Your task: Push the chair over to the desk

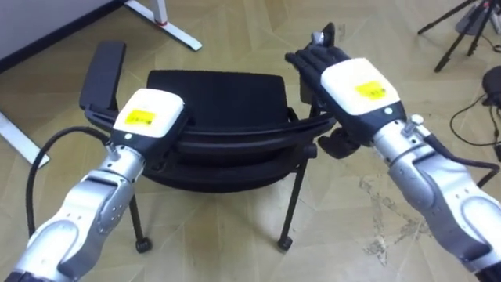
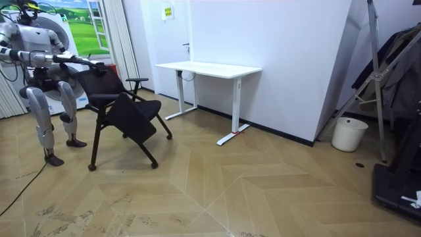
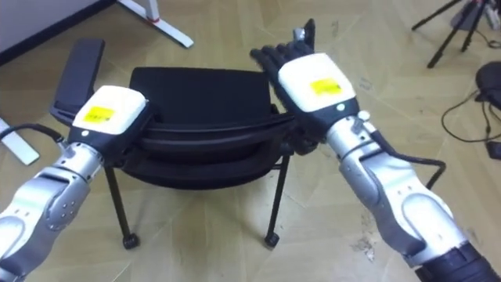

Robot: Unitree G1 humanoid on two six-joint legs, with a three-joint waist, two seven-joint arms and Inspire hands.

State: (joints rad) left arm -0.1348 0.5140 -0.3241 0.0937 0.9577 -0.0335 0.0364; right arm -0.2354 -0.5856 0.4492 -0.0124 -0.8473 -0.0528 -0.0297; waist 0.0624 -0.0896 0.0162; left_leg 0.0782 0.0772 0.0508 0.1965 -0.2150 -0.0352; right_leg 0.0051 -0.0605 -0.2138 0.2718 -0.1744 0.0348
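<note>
The right hand [image 1: 354, 86] lay on the right top corner of the backrest of the one black chair [image 1: 215, 98], its dark fingers [image 1: 309, 59] stretched forward and fairly straight, gripping nothing. The left hand [image 1: 149, 117] rested on the backrest's left end, beside an armrest [image 1: 103, 74]; its fingers were hidden behind the back, so their state could not be told. The chair stood directly before the robot, between it and one white desk [image 2: 207, 68]. One white bucket [image 2: 348, 135] stood well apart, its contents unseen.
</note>
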